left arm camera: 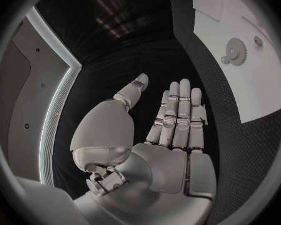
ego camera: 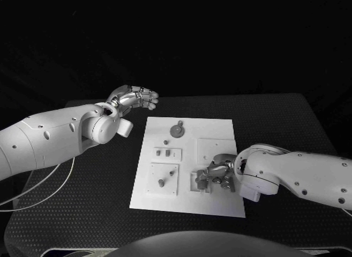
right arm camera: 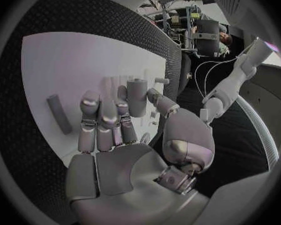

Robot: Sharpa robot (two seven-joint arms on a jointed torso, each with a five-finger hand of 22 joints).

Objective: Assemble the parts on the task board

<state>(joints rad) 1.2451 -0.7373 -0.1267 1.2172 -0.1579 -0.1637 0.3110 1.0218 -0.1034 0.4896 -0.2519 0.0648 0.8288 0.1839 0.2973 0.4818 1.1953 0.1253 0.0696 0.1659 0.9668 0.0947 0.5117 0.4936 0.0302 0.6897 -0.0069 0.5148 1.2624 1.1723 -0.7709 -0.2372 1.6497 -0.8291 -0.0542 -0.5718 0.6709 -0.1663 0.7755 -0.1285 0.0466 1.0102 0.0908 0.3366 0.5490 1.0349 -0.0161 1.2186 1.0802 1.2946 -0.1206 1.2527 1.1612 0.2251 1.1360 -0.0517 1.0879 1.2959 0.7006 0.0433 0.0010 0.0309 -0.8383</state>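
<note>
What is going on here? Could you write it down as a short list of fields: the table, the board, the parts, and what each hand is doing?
table: black, with the white board in its middle
parts: a round gear near the board's far end; small pegs on its near left part
left hand: off the board, just beyond its far left corner, fingers straight, holding nothing
right hand: over the board's near right part, fingers among the parts there; whether it holds one cannot be told
</note>
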